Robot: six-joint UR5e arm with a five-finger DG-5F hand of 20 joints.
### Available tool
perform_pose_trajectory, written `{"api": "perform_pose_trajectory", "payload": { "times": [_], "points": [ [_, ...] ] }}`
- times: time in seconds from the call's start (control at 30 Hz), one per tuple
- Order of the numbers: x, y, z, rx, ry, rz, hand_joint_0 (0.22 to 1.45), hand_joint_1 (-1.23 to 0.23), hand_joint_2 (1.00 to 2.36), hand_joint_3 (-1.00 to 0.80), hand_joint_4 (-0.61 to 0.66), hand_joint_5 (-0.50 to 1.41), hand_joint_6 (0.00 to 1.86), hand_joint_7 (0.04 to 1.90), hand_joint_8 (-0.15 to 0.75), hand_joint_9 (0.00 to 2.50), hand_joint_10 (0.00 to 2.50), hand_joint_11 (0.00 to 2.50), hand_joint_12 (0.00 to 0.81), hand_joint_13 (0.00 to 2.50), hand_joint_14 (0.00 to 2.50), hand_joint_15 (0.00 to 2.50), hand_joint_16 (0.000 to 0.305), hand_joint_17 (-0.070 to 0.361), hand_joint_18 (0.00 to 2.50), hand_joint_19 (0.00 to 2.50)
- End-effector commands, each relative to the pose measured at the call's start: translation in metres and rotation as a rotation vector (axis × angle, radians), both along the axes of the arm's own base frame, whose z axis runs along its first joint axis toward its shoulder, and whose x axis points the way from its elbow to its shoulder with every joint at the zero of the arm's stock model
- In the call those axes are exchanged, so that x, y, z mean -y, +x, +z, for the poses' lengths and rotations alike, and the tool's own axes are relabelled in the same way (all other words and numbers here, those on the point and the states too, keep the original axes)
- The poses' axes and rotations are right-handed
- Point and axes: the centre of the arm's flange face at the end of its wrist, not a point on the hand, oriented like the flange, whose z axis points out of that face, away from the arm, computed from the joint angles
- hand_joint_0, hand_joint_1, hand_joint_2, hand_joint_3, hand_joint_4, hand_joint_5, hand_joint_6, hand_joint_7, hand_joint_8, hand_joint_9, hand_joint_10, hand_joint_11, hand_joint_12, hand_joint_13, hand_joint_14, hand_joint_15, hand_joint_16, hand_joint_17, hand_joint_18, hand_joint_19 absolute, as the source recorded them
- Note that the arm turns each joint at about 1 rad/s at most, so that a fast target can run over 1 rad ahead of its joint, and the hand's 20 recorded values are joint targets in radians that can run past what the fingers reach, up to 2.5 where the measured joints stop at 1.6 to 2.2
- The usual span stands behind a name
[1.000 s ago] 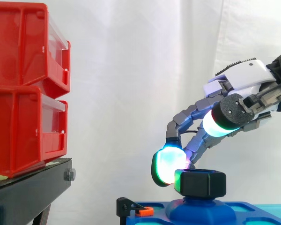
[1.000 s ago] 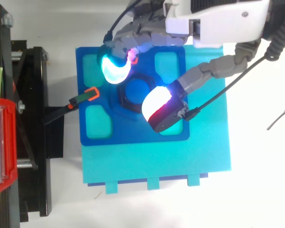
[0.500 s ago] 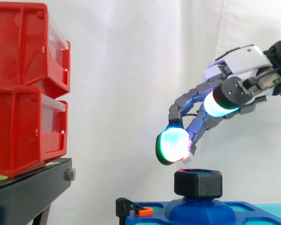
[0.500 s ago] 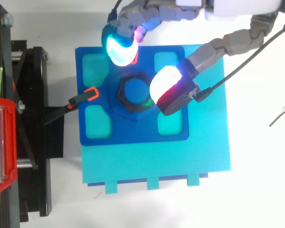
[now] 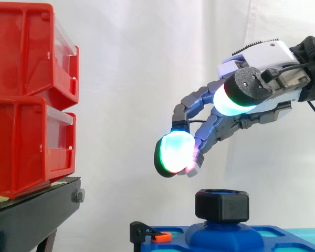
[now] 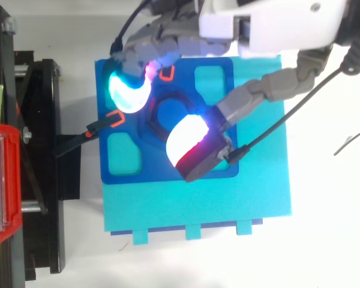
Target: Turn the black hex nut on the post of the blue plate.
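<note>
Since the hand (image 5: 265, 79) has let go and risen, loosely spread and empty, the black hex nut (image 5: 222, 205) sits free on the blue plate's (image 6: 145, 172) post (image 6: 168, 108); a fresh grip likely follows.

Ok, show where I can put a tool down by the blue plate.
Free: the strip of cyan board below the blue plate in the top view, and the white surface right of it. Crowded: around the black hex nut under the hand, and the clamp side.
</note>
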Motion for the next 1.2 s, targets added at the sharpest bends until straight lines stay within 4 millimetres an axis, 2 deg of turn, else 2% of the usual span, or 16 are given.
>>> {"api": "perform_pose_trajectory", "payload": {
  "times": [0.0,0.17,0.27,0.37,0.63,1.17],
  "points": [
    [-0.013,0.004,-0.002,0.005,0.01,0.003,0.5,-0.4,1.0,-0.5,0.24,-0.15,0.5,0.91,0.265,0.67,0.01,0.3,0.362,0.48,0.01,0.12,0.055,0.124,0.28,0.11],
    [-0.028,0.007,-0.004,0.0,0.003,-0.002,0.5,-0.4,1.0,-0.5,0.23,-0.15,0.5,0.91,0.263,0.67,0.01,0.3,0.362,0.48,0.0,0.12,0.055,0.124,0.28,0.11],
    [-0.036,0.006,-0.012,-0.018,0.002,0.005,0.5,-0.4,1.0,-0.5,0.24,-0.15,0.5,0.91,0.263,0.67,0.01,0.29,0.361,0.48,0.0,0.11,0.055,0.124,0.28,0.11],
    [-0.037,0.006,-0.012,-0.019,0.002,0.007,0.5,-0.4,1.0,-0.5,0.24,-0.15,0.5,0.91,0.262,0.67,0.01,0.3,0.362,0.47,0.0,0.12,0.055,0.123,0.28,0.11],
    [-0.038,0.0,-0.014,-0.062,-0.003,0.012,0.5,-0.4,1.0,-0.5,0.24,-0.15,0.5,0.9,0.263,0.67,0.01,0.3,0.361,0.47,0.0,0.12,0.055,0.123,0.28,0.11],
    [-0.018,-0.006,-0.016,-0.078,-0.055,0.021,0.5,-0.4,1.0,-0.5,0.24,-0.15,0.5,0.91,0.266,0.67,0.01,0.3,0.362,0.48,0.0,0.12,0.055,0.123,0.28,0.11]
  ]
}}
